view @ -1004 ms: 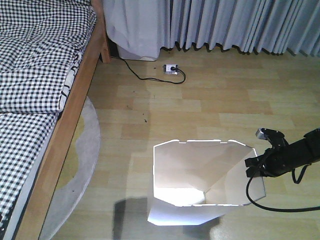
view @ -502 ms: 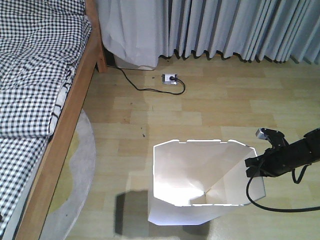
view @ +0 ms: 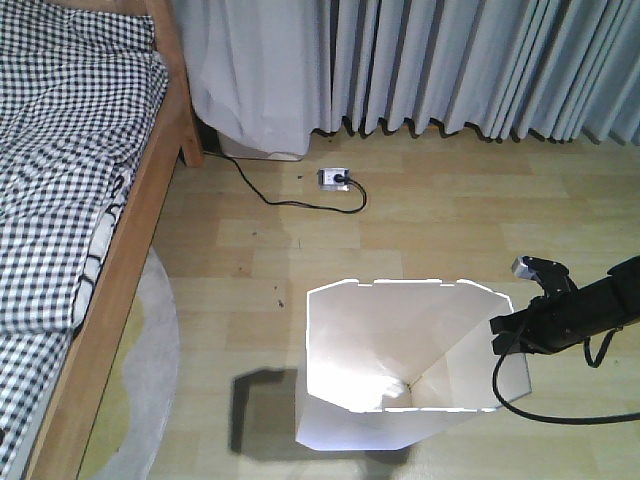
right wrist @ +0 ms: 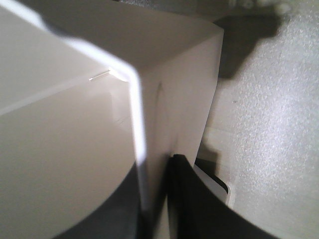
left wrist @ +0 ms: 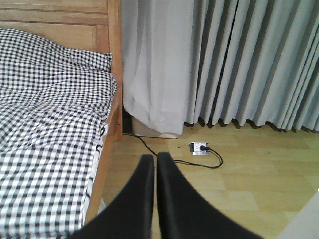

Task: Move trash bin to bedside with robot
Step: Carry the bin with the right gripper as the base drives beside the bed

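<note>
The right hand (view: 500, 328) is clamped on the right wall of the trash bin (view: 380, 330), just under the rim. One finger sits inside and one outside, with the wall pinched between them. The close view there is blurred, and the inner finger is mostly lost in shadow. The left hand (left wrist: 152, 184) has its two fingers pressed together, holding nothing. The bin is held upright above the wooden floor (view: 450, 240), apart from the bed (view: 70, 200), with a pale rug (view: 160, 360) lying between them. Glare washes out the bin's bottom, and the right arm runs off the picture's edge.
</note>
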`<state>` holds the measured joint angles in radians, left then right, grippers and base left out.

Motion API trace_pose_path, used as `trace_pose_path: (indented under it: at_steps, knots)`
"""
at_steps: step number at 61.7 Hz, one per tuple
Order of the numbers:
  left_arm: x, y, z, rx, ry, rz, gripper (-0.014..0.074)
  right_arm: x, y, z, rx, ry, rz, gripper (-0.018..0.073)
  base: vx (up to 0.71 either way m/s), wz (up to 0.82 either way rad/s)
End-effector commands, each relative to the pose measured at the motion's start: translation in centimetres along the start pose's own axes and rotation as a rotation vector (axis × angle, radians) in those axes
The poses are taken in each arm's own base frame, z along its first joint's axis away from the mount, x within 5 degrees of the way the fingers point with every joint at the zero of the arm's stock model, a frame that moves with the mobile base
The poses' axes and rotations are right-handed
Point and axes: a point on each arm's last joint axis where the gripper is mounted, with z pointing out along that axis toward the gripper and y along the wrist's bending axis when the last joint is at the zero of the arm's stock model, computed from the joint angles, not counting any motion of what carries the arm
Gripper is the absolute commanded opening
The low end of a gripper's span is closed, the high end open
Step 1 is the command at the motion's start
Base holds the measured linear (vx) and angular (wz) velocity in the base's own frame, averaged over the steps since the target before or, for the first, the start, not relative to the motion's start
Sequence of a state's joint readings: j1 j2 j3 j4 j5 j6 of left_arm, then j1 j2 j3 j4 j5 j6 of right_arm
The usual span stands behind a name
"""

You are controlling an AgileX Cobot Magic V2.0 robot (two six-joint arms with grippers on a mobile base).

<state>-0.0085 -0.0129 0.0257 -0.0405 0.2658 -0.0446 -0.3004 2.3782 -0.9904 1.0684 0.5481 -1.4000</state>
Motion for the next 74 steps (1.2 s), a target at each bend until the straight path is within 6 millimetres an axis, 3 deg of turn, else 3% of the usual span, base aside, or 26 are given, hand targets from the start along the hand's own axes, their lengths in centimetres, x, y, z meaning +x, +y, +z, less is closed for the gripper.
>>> trace_pose_path:
  at_steps: [1, 74]
  knots:
    - [-0.08, -0.02, 0.05, 0.010, -0.064, -0.009, -0.0006, -1.53, 2.26, -2.33, -0.167, -0.064, 0.002, -0.0005, 0.23, -0.03]
    - [-0.08, -0.02, 0.05, 0.010, -0.064, -0.009, -0.0006, -1.53, 2.26, -2.33, -0.167, -0.064, 0.002, -0.0005, 0.19, -0.04]
